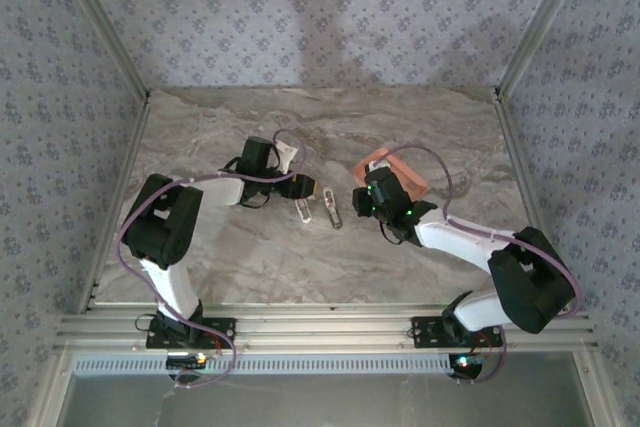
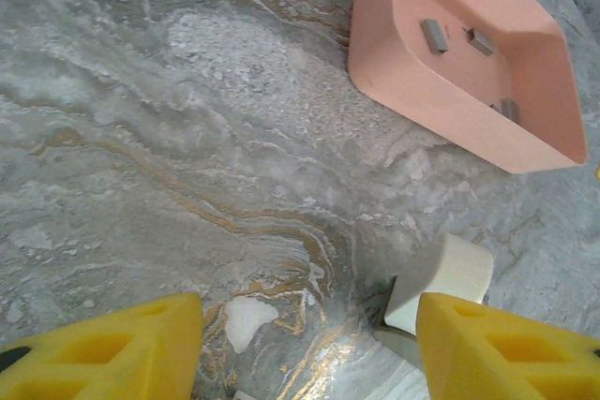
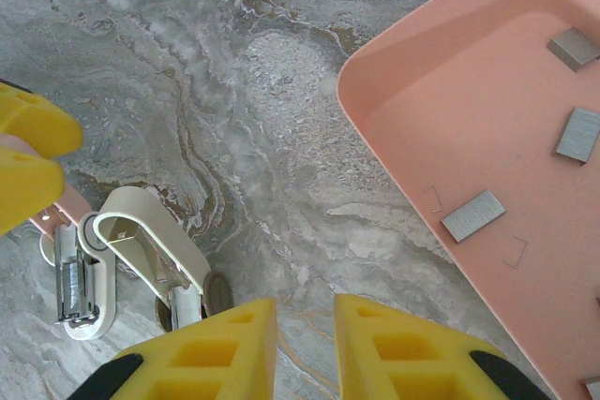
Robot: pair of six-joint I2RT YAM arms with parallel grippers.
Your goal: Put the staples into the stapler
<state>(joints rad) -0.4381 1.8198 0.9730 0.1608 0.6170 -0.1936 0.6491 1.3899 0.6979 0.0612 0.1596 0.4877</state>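
**Staples in the tray, two staplers lying between two pincers**

The top view takes in the whole marbled grey tabletop (image 1: pixel 220 127), with walls of patterned paper on three sides. On it the left pincer (image 1: pixel 300 187) and the right pincer (image 1: pixel 360 199) face each other across the two staplers. The salmon-pink tray (image 1: pixel 385 160) lies just right of the right pincer. The staples are too small to make out from up there.

The left wrist view shows the tray (image 2: pixel 412 91) as a shallow, smooth-walled rectangle with rounded corners. It holds four staples (image 2: pixel 433 35), flat dark grey metal strips lying apart from one another. The left pincer (image 2: pixel 305 316) is released, its two yellow fingers standing wide with bare tabletop between them. A cream stapler part (image 2: pixel 441 278) sits just beyond the right-hand finger; whether they touch I cannot tell.

The right wrist view shows three whole strips (image 3: pixel 473 215) in the tray (image 3: pixel 394 53), with the corner of another at the frame edge. It shows two staplers side by side, a cream one and a pink-and-white one with its metal magazine open. The right pincer (image 3: pixel 307 311) is nearly clenched, grasping nothing, with only a narrow slit between its fingers.
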